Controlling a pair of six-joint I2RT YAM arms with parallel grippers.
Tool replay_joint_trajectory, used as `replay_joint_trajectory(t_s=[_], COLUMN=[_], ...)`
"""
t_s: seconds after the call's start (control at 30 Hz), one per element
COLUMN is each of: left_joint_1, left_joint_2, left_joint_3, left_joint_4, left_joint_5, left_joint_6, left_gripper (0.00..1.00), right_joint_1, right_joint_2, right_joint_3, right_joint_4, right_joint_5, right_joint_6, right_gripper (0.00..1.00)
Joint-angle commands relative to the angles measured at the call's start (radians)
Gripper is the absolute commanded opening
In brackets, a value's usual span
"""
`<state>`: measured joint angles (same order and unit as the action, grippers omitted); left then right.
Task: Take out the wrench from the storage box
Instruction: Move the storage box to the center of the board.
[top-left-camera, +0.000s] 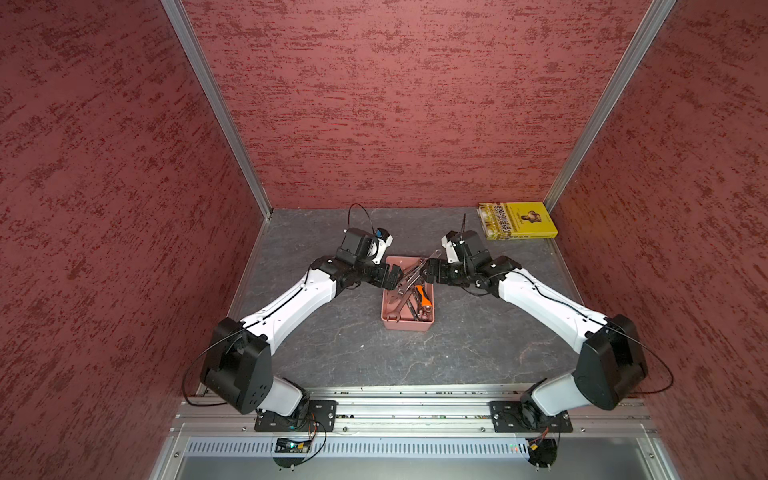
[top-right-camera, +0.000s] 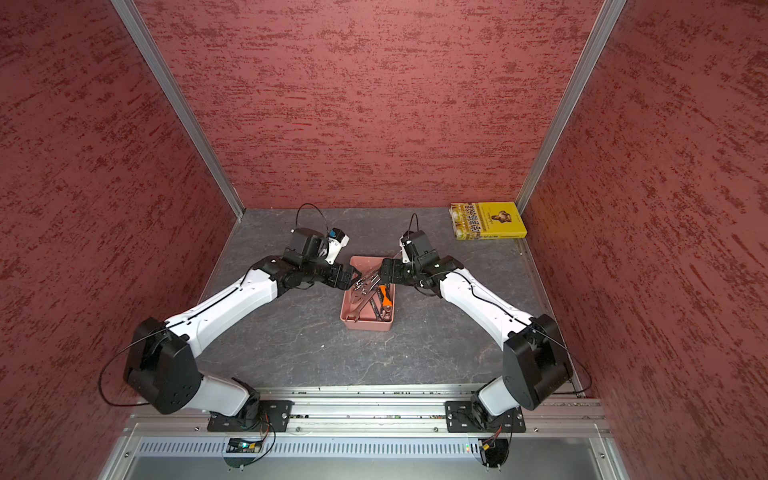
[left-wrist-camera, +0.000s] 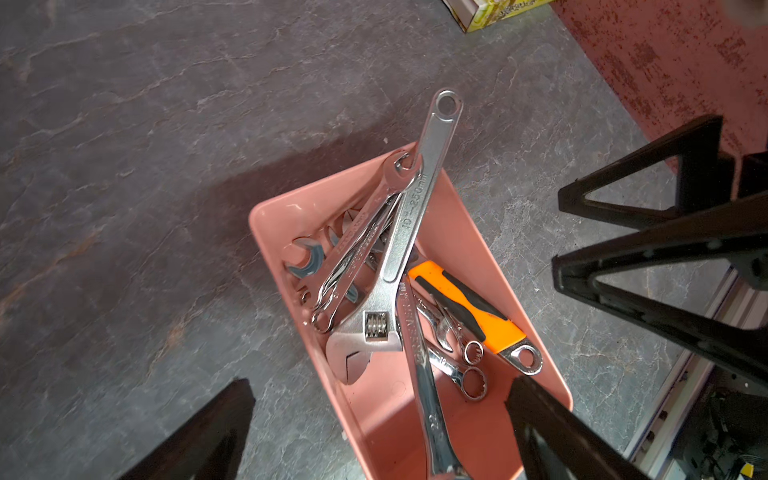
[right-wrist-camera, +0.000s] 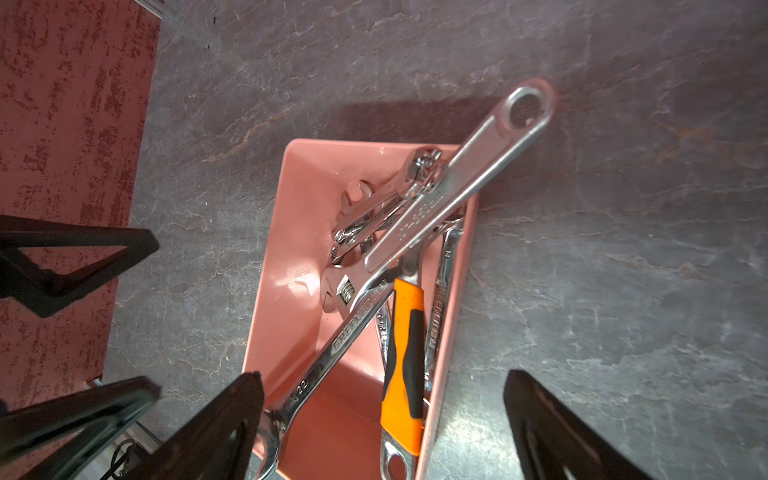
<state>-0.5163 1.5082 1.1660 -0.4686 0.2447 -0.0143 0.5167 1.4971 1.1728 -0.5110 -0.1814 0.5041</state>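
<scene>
White and black, the left arm (top-left-camera: 291, 303) reaches in from the left over the grey tabletop (top-left-camera: 353, 357). Its jaws are spread wide and hold nothing. They hang over the left edge of the storage box (top-left-camera: 405, 327).

That box is pink with low walls. It sits in the middle of the tabletop, between the two arms. All the wrenches lie in it in a heap. On top is the big silver wrench (left-wrist-camera: 399, 257). Its head is down in the box, and its handle leans on the far right corner, so the end with the round hole sticks out past the rim. Under it a long wrench (right-wrist-camera: 345, 336) slants toward the near left corner. Next comes the orange wrench (left-wrist-camera: 469, 307), by the right wall. Some small wrenches (left-wrist-camera: 451, 370) lie around them.

From the right comes the right arm (top-left-camera: 536, 299). Its jaws are wide too, with nothing between them, over the right edge of the box. I cannot tell if any jaws touch a wrench.

Far off in the back right corner lies a yellow book (top-left-camera: 517, 220).
</scene>
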Motion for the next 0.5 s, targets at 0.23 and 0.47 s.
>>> replay_joint_trajectory(t_s=[0.23, 0.47], left_joint_1=[-0.066, -0.065], left_joint_2=[0.219, 0.326], left_joint_3=[0.137, 0.202], left_joint_4=[0.053, 0.062], left_joint_5=[-0.062, -0.119], left_joint_6=[0.144, 0.157], left_gripper=[0.91, 0.79], right_joint_1=[-0.101, -0.129], right_joint_2=[-0.102, -0.119], right_joint_3=[-0.035, -0.046], right_joint_4=[-0.027, -0.046], right_joint_5=[-0.017, -0.012], right_joint_6=[-0.086, -0.101], right_gripper=[0.98, 0.98])
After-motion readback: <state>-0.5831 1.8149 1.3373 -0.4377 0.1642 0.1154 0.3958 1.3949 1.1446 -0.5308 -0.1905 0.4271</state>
